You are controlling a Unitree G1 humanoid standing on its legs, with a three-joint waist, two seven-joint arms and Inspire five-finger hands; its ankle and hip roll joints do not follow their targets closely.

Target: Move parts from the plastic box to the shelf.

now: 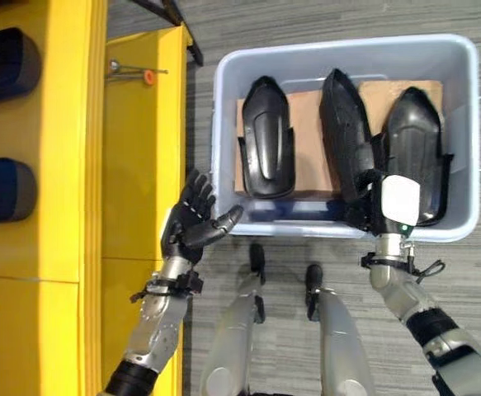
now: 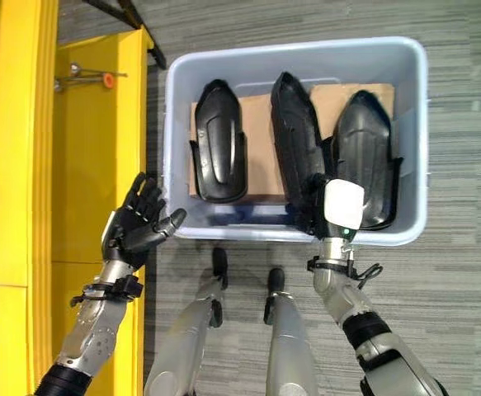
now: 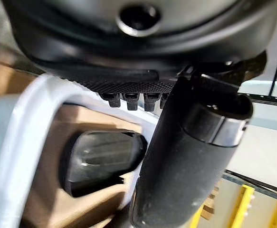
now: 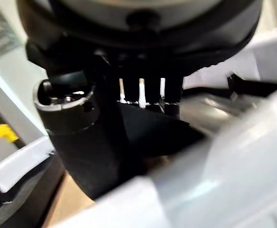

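While the head views are showing the left hand [image 1: 192,221] spreading its fingers beside the plastic box [image 1: 223,99], the right wrist view is showing the right hand [image 1: 370,194] pinching the middle part [image 1: 341,124]. Two more parts [image 1: 266,136] are lying on cardboard [image 1: 306,124] inside, with the yellow shelf [image 1: 67,124] standing alongside.

A pale blue-grey plastic box [image 1: 222,124] sits open on the floor, a brown cardboard sheet [image 1: 306,140] lining its bottom. Three glossy black moulded parts lie lengthwise inside: the left part [image 1: 266,136] flat, the middle part [image 1: 343,124] tipped on edge, the right part [image 1: 417,144] just beside it. The yellow shelf [image 1: 137,140] stands left of the box.
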